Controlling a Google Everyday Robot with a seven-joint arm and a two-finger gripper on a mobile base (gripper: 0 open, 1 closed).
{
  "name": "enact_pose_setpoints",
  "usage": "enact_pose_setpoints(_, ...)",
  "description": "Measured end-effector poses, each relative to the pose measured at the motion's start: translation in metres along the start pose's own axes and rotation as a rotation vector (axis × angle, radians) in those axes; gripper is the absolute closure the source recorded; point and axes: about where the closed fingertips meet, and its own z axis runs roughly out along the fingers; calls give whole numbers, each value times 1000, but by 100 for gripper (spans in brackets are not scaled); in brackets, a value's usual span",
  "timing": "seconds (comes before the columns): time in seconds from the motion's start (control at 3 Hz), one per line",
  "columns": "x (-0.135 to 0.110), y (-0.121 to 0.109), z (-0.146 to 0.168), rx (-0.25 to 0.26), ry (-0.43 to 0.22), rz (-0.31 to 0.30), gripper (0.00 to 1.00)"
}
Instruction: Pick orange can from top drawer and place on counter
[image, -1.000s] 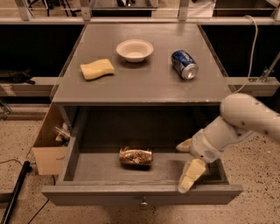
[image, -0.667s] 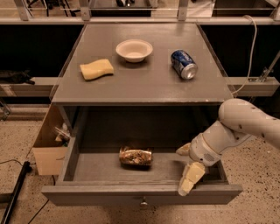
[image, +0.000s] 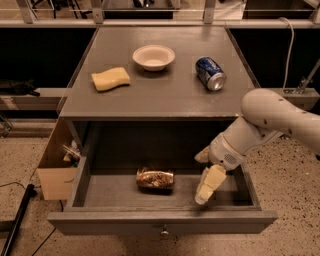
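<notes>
Worktop: flat grey-painted wooden worktop (image: 165, 97) of the cabinet, scuffed. It carries three things, all where they were a second ago.

Drawer: wide shallow grey top drawer (image: 162, 222) pulled fully out toward the near side, small round metal knob (image: 163, 231) at front centre. No shift since the earlier frames.

Arm: white robot arm (image: 272, 120) enters from the right and bends down over the right part of the drawer. Against the earlier frames its elbow sits slightly higher and further left.

Gripper: gripper (image: 199, 179) hangs inside the drawer at its right side. It has moved a little left and toward the far side, nearer to the can. Pale yellow fingers (image: 210, 182) are spread apart and hold nothing.

Brown cardboard box (image: 50, 170) stands on the floor, left of the cabinet.

White round bowl (image: 154, 56): far centre of the worktop, upright.

Yellow wavy-edged sponge (image: 110, 78): left of the bowl, nearer.

Blue can with silver end (image: 210, 73): on its side, right of the bowl.

Small shiny orange-gold can (image: 155, 178): on its side on the drawer floor, about centre, left of the fingers and clear of them. Position unchanged.
</notes>
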Motion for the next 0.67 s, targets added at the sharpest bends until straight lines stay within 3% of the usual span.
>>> enact_pose_setpoints(0.67, 3, 0, -1, 1, -16, 8, 0)
